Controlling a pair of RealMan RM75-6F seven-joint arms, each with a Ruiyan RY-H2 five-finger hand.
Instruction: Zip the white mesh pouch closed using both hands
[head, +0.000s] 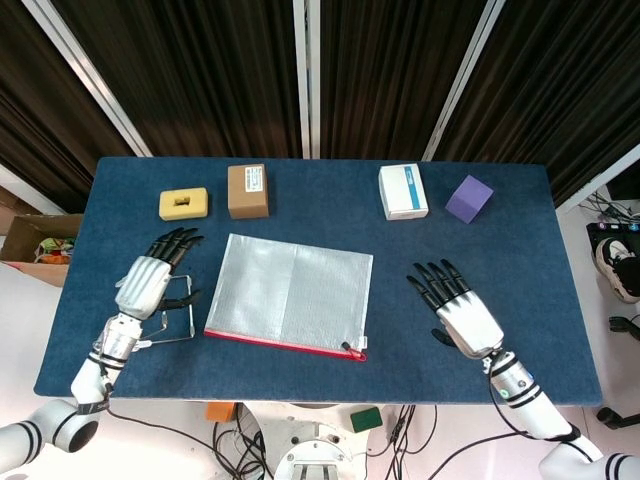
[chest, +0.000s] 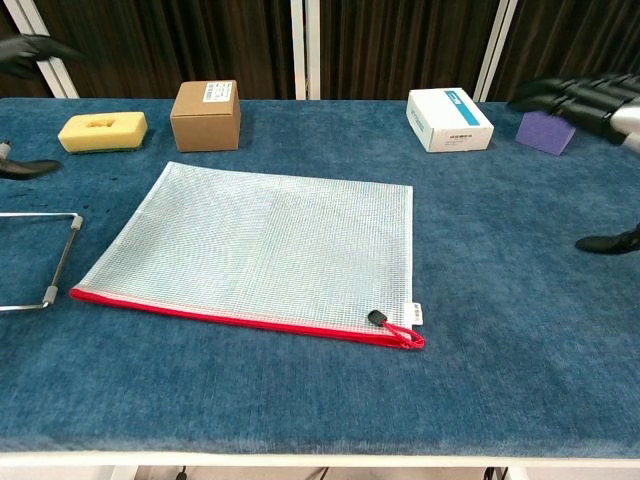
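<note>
Your white mesh pouch (head: 290, 295) lies flat mid-worktop (head: 520, 260), red zipper edge (chest: 240, 318) nearest you, apparently zipped to its right end. Your left robot hand (head: 147, 283) and right robot hand (head: 463, 314) hover on either side, fingers spread, holding nothing.

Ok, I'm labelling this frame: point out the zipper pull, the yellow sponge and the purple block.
zipper pull (chest: 377, 318), chest view, its black tab.
yellow sponge (chest: 102, 131), chest view, its front side.
purple block (head: 468, 198), head view, its top face.

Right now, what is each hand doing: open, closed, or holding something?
Left hand: open, fingers spread, holding nothing.
Right hand: open, fingers spread, holding nothing.
The pouch lies flat on the table, touched by neither.
</note>
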